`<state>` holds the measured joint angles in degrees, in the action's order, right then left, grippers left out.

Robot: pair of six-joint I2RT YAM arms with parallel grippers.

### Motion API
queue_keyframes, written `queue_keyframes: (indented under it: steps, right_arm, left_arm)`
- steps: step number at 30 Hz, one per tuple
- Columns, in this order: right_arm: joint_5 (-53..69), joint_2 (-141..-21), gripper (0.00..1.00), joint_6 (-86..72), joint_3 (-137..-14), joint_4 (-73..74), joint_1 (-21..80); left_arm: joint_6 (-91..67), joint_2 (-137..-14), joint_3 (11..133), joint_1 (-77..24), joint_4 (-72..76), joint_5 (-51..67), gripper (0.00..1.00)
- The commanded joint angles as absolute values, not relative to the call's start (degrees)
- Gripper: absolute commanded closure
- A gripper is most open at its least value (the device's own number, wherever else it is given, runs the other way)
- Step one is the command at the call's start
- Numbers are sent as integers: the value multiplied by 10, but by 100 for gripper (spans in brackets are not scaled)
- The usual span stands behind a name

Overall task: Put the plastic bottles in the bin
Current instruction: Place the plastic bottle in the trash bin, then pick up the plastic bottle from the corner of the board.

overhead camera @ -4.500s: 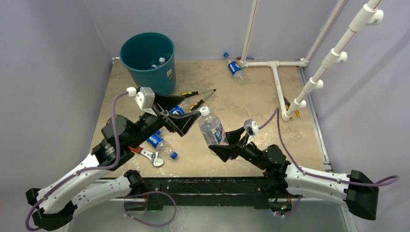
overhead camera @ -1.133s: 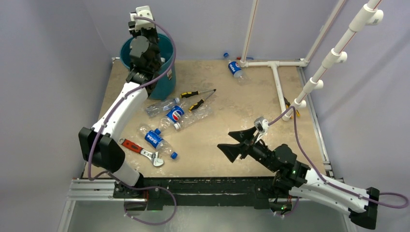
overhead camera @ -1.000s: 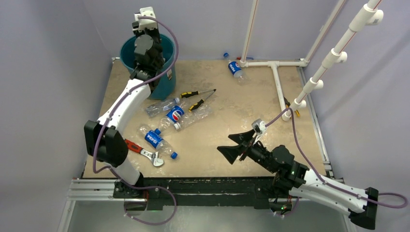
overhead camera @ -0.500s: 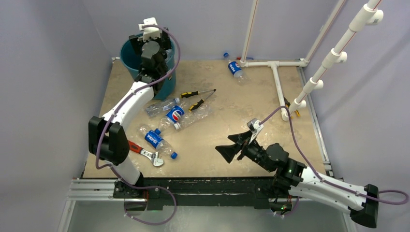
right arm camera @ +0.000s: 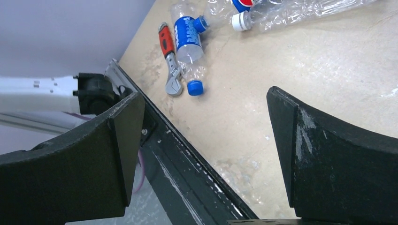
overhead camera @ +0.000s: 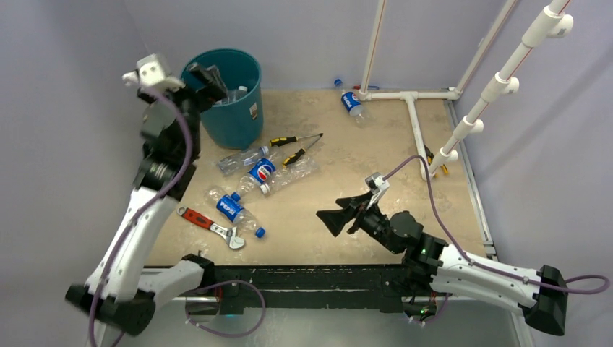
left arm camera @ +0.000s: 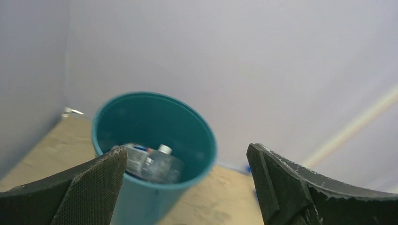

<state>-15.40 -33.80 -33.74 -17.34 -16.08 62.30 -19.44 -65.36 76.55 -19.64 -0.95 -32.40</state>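
Labels first. The Pepsi wordmark can be read on the blue label of a crushed bottle point(overhead camera: 233, 209) at the near left of the tabletop point(overhead camera: 361, 159). A red-white-blue Pepsi globe shows on a second bottle point(overhead camera: 262, 171) just behind it. A clear bottle point(overhead camera: 242, 159) lies beside that one, label not legible. A fourth bottle point(overhead camera: 352, 103) lies far back by the white pipe frame point(overhead camera: 413, 116); its label is blue, the writing too small to read. The bin point(overhead camera: 230, 119) stands at the far left corner and carries a white sticker point(overhead camera: 254, 110) with unreadable print.

Left end effector point(overhead camera: 206, 74) is raised at the bin's left side and aimed at its opening, fingers spread wide, holding nothing. Right end effector point(overhead camera: 334, 215) hovers above bare tabletop near the front edge, also spread wide, empty, touching nothing.

Left wrist view looks between its fingers point(left arm camera: 70, 192) into the bin: the binned bottles point(left arm camera: 152, 165) lie at the bottom, one with a white cap. From overhead only their tops show.

Right wrist view brings the crushed bottle close, blue cap on, with a red-handled wrench point(right arm camera: 170, 65) just beside it. It cannot see the bin.

Two screwdrivers point(overhead camera: 296, 139), right of the bin, show only from overhead.
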Motion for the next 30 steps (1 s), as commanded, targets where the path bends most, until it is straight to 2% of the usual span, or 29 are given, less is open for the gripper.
queue_keyframes:
  steps: [1, 6, 9, 15, 26, 30]
  right_arm:
    - [-189, -383, 1, -375, -168, -263, 622]
    - [-242, -494, 1, -377, -219, -263, 621]
    - [-265, -581, 1, -382, -263, -248, 621]
    - [-316, -731, 1, -439, -384, -107, 615]
    - [-287, -755, 4, -461, -399, -119, 512]
    - [-342, -766, 4, -423, -439, -96, 491]
  left_arm:
    - [-286, -539, 688, -197, -96, -156, 1]
    - [-340, -495, 671, -197, -265, -195, 1]
    - [-362, -461, 633, -197, -308, -226, 1]
    - [-406, -422, 646, -197, -413, -287, 1]
    - [-380, -307, 536, -197, -411, -206, 1]
    - [-377, -291, 514, -197, -425, -219, 1]
